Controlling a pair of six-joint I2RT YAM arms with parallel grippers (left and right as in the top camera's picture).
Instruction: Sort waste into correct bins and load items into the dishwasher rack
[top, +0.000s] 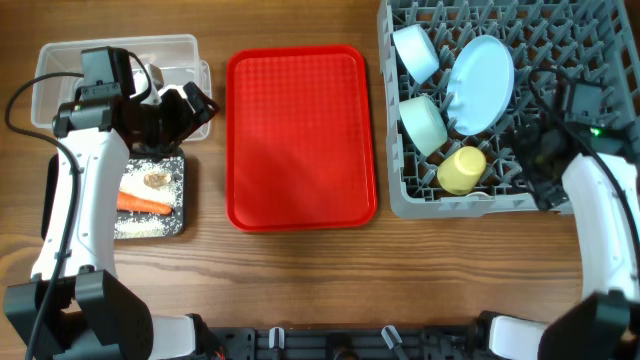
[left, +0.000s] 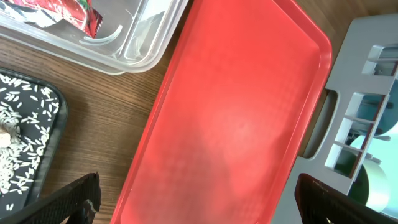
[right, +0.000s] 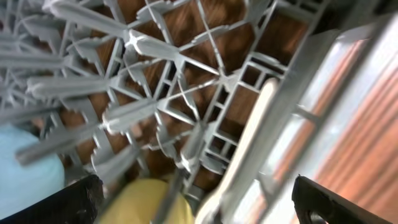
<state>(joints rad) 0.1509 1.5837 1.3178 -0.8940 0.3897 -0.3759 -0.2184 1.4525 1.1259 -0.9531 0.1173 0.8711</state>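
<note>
Both my tools gape empty: left gripper (left: 198, 193) idle, right gripper (right: 196, 196) over the spoon (right: 260, 121), leaned on the rack (right: 158, 46) wall, probably to drain.

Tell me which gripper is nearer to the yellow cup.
Right. The right gripper hangs over the dishwasher rack, just right of the yellow cup. The left gripper is far off beyond the red tray, by the clear tub and black tray.
</note>
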